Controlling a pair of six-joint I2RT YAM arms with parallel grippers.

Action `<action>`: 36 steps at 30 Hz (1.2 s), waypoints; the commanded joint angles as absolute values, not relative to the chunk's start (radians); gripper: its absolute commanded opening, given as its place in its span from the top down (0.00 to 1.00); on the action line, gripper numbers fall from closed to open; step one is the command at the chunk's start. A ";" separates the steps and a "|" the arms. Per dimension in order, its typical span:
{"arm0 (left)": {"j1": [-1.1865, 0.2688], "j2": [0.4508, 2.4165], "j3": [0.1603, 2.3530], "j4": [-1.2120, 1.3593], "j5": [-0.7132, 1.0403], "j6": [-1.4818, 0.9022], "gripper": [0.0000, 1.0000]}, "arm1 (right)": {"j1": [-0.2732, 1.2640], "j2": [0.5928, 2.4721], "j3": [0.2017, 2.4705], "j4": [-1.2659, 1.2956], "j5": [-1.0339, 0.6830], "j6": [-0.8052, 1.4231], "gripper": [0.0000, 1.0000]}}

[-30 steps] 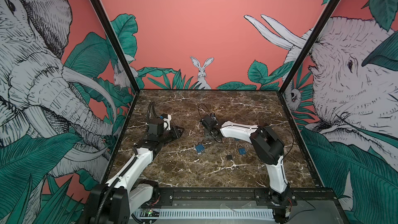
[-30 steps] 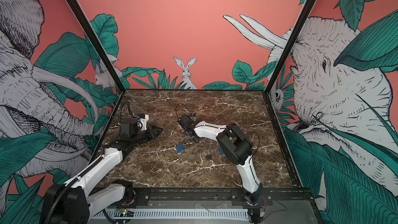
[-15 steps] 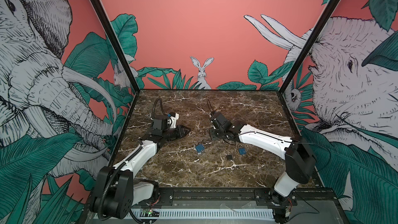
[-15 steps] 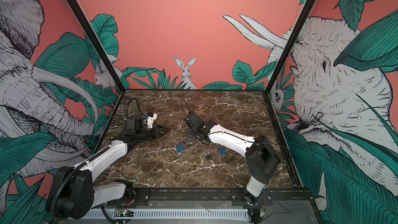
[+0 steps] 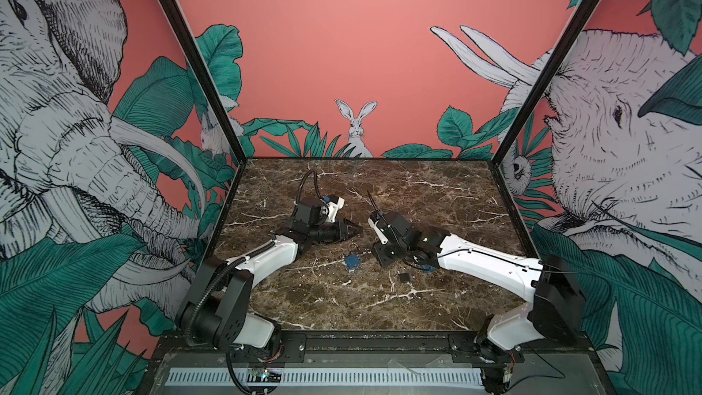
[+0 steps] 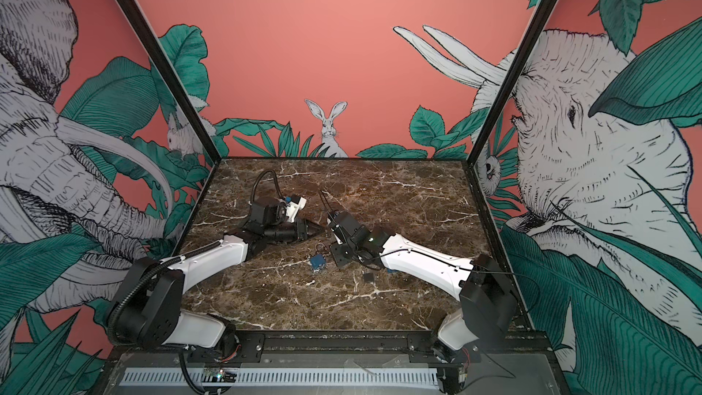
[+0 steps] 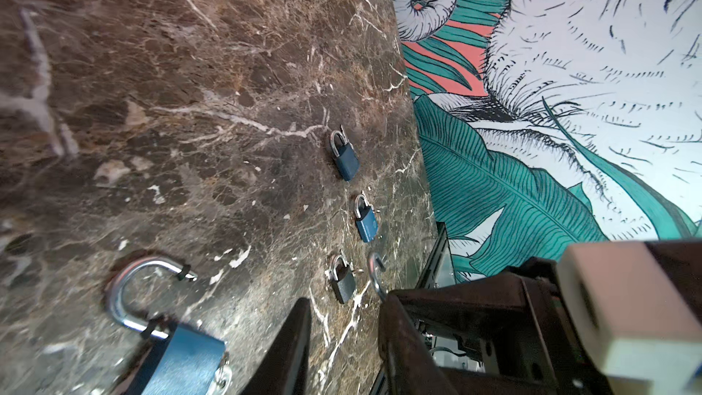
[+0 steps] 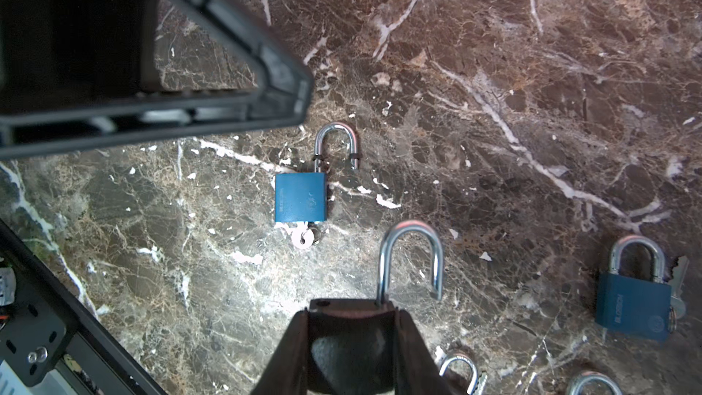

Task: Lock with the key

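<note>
**While the right pincer grips an open padlock, a keyed one lies mid-counter**

As both arms reach in from the front edge, we log their pincers tip to tip near the middle of the counter (image 5: pixel 437 199).

Right pincer (image 8: pixel 351 309): clamped on the body of a held padlock (image 8: pixel 412 227). We see its steel shackle, sprung open and sticking out past the fingertips. The body shows between the fingers, so we record its colour as black. The left wrist view shows the same shackle as a hook poking out of that pincer. It is held clear of the counter.

Left pincer (image 5: pixel 353 228): well above the counter, pointing toward the right edge. From above it reads as a single dark wedge, but it stands partly open.

Blue padlock (image 8: pixel 300 197): flat on the counter near the middle, just on the front-edge side of the two pincer tips. In the right wrist view it touches neither pincer. Its shackle is open, with a black ring on each leg.

Key (image 8: pixel 304 239): seated in the bottom of the blue padlock, with head and ring showing.

Row of three shut padlocks (image 7: pixel 366 224): flat on the counter between the middle and the right edge, well apart from the blue padlock. In a top view one of them, a dark padlock (image 5: pixel 403 277), shows just beside the right forearm.
</note>
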State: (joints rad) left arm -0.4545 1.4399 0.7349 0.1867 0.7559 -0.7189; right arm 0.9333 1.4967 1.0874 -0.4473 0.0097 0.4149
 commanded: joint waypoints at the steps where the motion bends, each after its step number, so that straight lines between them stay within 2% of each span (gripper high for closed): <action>1: -0.482 1.457 0.767 0.247 0.782 -0.745 0.65 | 0.943 1.470 1.090 -0.426 0.005 0.397 0.92; 10: -0.552 1.546 0.810 0.284 0.805 -0.763 0.67 | 0.948 1.471 1.098 -0.419 0.019 0.390 0.92; 27: -0.584 1.604 0.825 0.334 0.827 -0.793 0.75 | 0.949 1.470 1.107 -0.414 0.027 0.384 0.93; 36: -0.588 1.623 0.833 0.335 0.834 -0.795 0.76 | 0.950 1.467 1.111 -0.414 0.034 0.381 0.93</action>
State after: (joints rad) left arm -0.5823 1.6215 0.8036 0.3065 0.8177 -0.7906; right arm 0.9409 1.4944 1.0874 -0.4454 0.0151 0.3920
